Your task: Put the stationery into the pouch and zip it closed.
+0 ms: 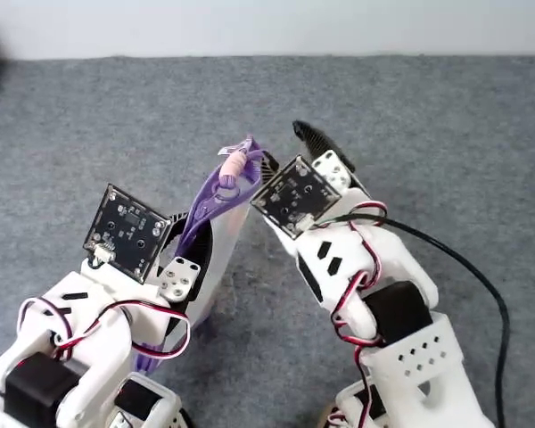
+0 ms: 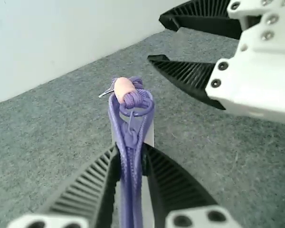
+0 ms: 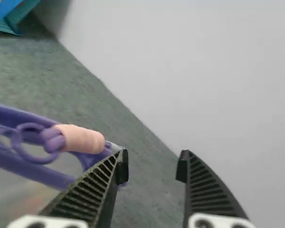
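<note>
The pouch (image 1: 216,234) is clear plastic with a purple zipper (image 2: 131,156) along its top edge, and it is held upright off the grey carpet. My left gripper (image 2: 132,156) is shut on the pouch's zipper edge, its black fingers (image 2: 92,187) pressing both sides. At the far end of the zipper a pink pull tab (image 2: 122,87) hangs on a purple ring (image 3: 31,135). My right gripper (image 3: 149,166) stands open just beside that pink pull tab (image 3: 78,138), with nothing between its fingers. In the high view the right gripper (image 1: 290,150) sits right of the tab (image 1: 235,164).
Grey carpet (image 1: 446,134) covers the table up to a white wall (image 1: 267,27) at the back. A blue object (image 3: 4,14) lies far off near the wall. A black cable (image 1: 464,267) runs along the right arm.
</note>
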Action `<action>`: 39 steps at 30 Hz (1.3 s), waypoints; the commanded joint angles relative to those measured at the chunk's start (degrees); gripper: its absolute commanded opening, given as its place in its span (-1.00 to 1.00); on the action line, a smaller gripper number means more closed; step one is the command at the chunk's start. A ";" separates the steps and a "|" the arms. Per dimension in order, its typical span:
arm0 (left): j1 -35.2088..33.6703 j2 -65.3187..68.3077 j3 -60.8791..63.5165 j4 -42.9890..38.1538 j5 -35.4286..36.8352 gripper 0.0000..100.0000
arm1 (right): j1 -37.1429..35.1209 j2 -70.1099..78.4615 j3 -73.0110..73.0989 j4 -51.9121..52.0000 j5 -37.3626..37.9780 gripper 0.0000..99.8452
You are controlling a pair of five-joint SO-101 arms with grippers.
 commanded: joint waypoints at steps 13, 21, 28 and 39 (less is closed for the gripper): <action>-0.44 -0.62 -3.21 -0.26 -0.70 -0.98 | -4.53 2.24 -2.73 3.38 2.90 -0.63; -0.09 -0.62 -3.21 -0.26 -0.70 -0.98 | -9.98 2.77 -2.73 3.30 6.86 -0.62; 0.00 -0.62 -3.47 -0.09 -0.70 -0.98 | -13.93 2.86 -1.67 2.42 11.08 -0.62; -0.88 -0.62 -3.30 -0.26 -7.21 -0.98 | -11.74 2.24 2.29 -4.09 12.57 -0.63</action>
